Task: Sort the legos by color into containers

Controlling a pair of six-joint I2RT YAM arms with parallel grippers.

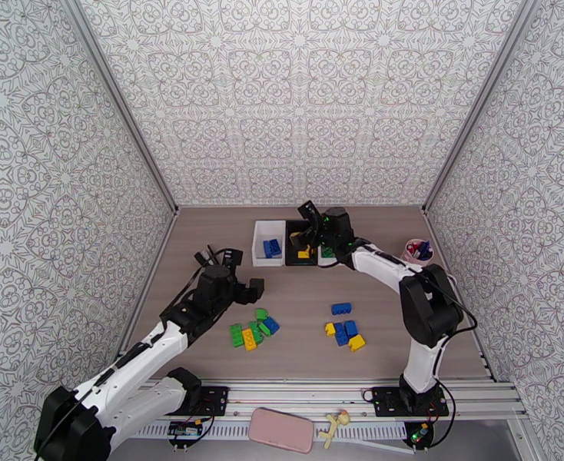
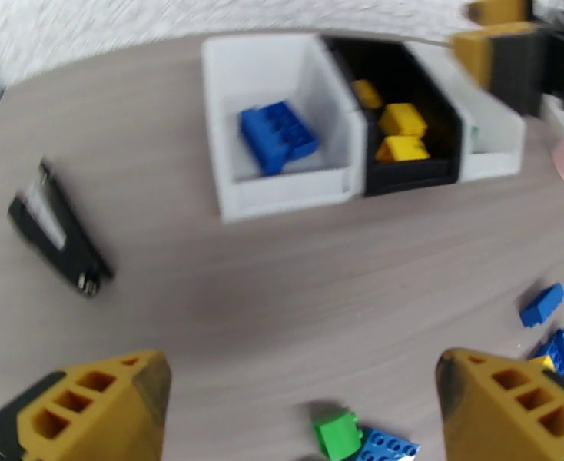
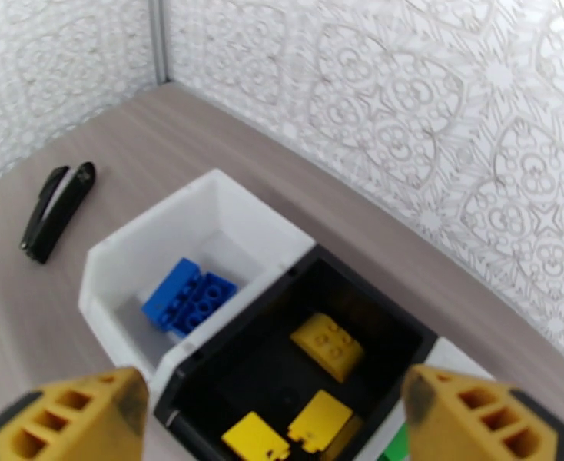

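The legos (image 1: 344, 330) you were sorting were small, hard, studded bricks in blue, yellow and green. I judge them light, rigid and a little slick on their glossy sides, so you would do best to pinch each one low across two opposite flat walls, not over the studs or a sloped face. The loose ones lay on the table (image 1: 297, 359) in two groups: a green, yellow and blue left cluster (image 1: 251, 332) and, at its three o'clock, a blue and yellow right cluster (image 1: 346, 333). The containers (image 1: 260, 227) stood at twelve o'clock of both. The left white bin (image 3: 109, 309) held two blue bricks (image 3: 188, 295), the black bin (image 3: 382, 301) at its three o'clock held yellow bricks (image 3: 326, 344), and the right white bin (image 2: 493, 140) seemed to show a sliver of green. Your right end effector (image 3: 270, 386) hung over the black bin, fingers spread wide with nothing between them. Your left end effector (image 2: 301, 378) was likewise spread and empty, near the left cluster at its twelve o'clock. A black hand tool (image 2: 59, 236) lay at nine o'clock of the bins.
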